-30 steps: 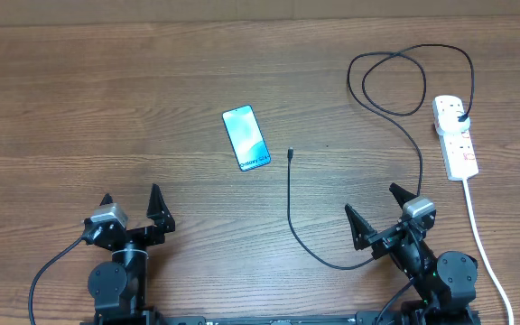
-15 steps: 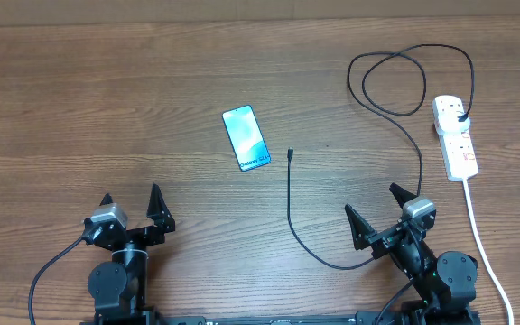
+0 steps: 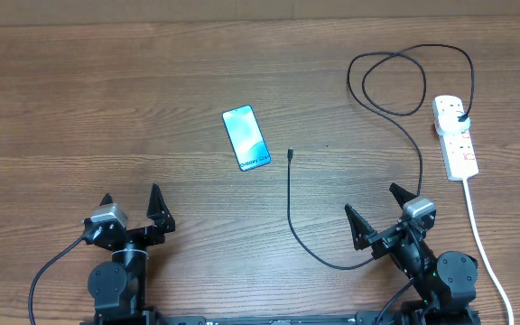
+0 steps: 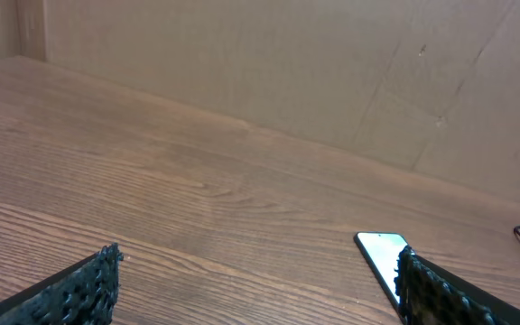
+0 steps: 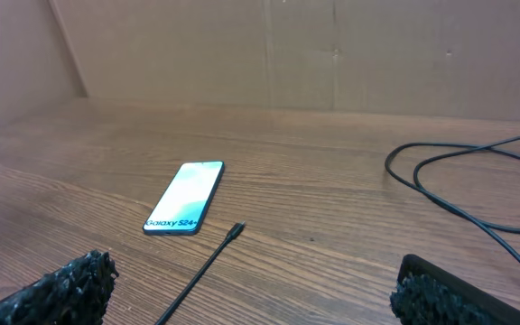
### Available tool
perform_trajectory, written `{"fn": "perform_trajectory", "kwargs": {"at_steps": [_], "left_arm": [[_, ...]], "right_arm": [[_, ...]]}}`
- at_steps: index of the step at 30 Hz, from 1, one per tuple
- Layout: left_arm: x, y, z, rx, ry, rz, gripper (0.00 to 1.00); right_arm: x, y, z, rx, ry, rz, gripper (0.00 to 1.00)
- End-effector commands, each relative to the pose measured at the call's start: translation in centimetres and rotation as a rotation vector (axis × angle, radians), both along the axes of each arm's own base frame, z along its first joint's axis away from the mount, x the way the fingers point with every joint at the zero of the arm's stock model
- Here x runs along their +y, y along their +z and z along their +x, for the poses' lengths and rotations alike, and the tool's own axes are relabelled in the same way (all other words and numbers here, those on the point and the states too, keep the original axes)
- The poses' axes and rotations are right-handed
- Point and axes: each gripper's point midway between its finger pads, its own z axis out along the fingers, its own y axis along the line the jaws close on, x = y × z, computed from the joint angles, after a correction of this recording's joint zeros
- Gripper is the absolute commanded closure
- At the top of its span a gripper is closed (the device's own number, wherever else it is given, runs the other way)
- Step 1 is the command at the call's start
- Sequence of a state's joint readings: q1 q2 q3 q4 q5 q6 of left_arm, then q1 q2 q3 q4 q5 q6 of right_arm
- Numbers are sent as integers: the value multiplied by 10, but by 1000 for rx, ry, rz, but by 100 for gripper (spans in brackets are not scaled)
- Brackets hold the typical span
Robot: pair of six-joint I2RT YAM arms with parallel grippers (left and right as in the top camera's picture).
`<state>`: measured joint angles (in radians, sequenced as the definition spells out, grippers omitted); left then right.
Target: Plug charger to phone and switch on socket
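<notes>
My left gripper (image 3: 132, 197) sat at the near left of the table (image 3: 79, 90), jaws spread wide and holding nothing, well apart from everything else. The phone (image 3: 246, 138) lay flat and lit farther out and to its right, between my two arms, with its white text band at the nearer end; I took that to be the port end, though I could not see the port. I judged the left gripper's job was to come down over the phone's long edges and pin it, so that it would not skate on the wood when pushed. Just to the right of that near end, close but not touching, lay the charger's connector tip (image 3: 291, 153), pointing away from me. From there the charger (image 3: 289, 203) ran back toward me, curved right to pass by my right gripper (image 3: 371, 200), then climbed away into loose loops. The right gripper's jaws also stood spread and empty, so nothing had been picked up yet. I reckoned the right gripper should pinch the cable just behind the tip, leaving the metal end free, lift it only slightly, turn it square to the phone's short edge and slide it in low. The slack in the loops looked ample, so little drag was to be feared. At the far right lay the socket (image 3: 456, 137), the black plug (image 3: 461, 117) apparently already seated in it, its white cord (image 3: 481, 235) trailing toward me; its switch was left for afterwards.
</notes>
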<state>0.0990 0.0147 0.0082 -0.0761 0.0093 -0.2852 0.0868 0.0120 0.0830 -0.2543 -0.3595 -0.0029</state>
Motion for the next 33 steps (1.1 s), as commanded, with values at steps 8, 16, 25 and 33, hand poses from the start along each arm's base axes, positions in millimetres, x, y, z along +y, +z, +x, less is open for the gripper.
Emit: {"fn": "perform_trajectory", "kwargs": {"at_steps": [8, 16, 25, 33], "left_arm": [[4, 0, -1, -3, 22, 21, 1], [-4, 1, 0, -11, -26, -26, 0], [-49, 5, -2, -19, -286, -8, 0], [-62, 14, 1, 34, -349, 16, 0]], "right_arm": [[1, 2, -1, -12, 7, 3, 0], [1, 2, -1, -12, 7, 3, 0], [1, 2, -1, -11, 7, 3, 0], [1, 2, -1, -12, 7, 3, 0]]}}
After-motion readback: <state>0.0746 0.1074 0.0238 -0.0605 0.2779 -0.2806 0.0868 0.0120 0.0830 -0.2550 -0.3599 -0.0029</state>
